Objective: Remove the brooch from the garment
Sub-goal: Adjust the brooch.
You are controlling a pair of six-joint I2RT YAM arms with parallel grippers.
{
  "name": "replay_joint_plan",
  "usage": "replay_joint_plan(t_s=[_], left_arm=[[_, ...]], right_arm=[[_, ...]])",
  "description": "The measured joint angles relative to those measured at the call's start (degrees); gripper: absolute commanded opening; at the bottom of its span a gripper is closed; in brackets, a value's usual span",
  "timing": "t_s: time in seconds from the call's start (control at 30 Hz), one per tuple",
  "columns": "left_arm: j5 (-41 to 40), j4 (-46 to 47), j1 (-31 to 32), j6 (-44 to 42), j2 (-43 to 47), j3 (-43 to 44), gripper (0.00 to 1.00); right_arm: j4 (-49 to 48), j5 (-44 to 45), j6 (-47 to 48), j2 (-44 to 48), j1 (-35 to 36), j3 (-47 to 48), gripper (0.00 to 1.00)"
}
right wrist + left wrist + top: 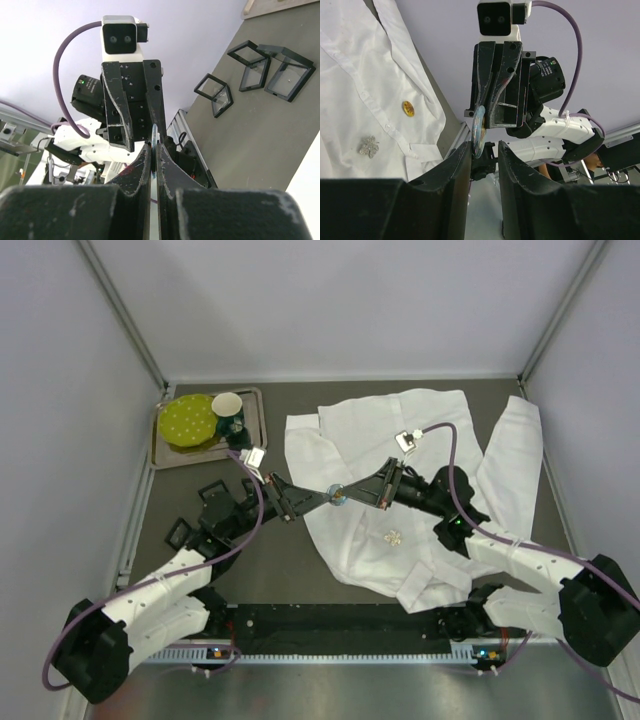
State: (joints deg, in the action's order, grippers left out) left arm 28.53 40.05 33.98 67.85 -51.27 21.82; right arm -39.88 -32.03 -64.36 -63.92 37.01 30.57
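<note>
Left claw (484,150) parted, fingers either side of a small round brooch (478,131). It looks thin, light and likely slippery, best pinched across its flat faces. Right claw (154,148) grips it narrowly, above the soft white garment (440,430) on the worktop (290,570).

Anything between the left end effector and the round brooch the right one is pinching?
Nothing visible. The round brooch sits edge-on in the shut right end effector, right at the fingertips of the open left end effector, with only air between.
</note>
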Motion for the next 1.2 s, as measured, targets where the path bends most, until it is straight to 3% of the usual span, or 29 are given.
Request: replay_joint_plan(t_s=[0.5,0.77,0.83,0.87,1.0,1.1,1.2], left_arm=[[-0.02,2.21,-0.09,1.66,-0.02,-0.22,0.22],[-0.31,1.9,-0.11,1.64,-0.02,-0.22,0.0],[-0.57,1.95,-0.13,1.57,0.02,-0.22,0.0],[-0.85,1.86,-0.15,1.49,0.13,-0.22,0.0],[-1.84,1.27,-0.13,1.36,1.16,-0.22,0.0],[-3.06,-0.24,-0.09,0.92,3.17,-0.22,0.0],[-4.74,-2.75,-0.11,0.35,5.66,-0.22,0.0]], right_arm=[[-4.52,-0.68,-1.31,-1.4,0.46,0.0,0.0],[-4.57,-0.72,-1.25,-1.4,0.48,0.22,0.0],[-4.26,-0.63,-0.85,-1.38,0.61,0.5,0.02],[-3.98,-0.46,-0.57,-1.38,0.68,0.72,0.06],[-2.05,0.24,0.52,-1.38,1.09,1.44,0.49],[0.87,1.31,1.57,-1.18,1.57,1.46,0.74],[6.95,4.33,3.37,0.52,1.62,1.62,0.8]])
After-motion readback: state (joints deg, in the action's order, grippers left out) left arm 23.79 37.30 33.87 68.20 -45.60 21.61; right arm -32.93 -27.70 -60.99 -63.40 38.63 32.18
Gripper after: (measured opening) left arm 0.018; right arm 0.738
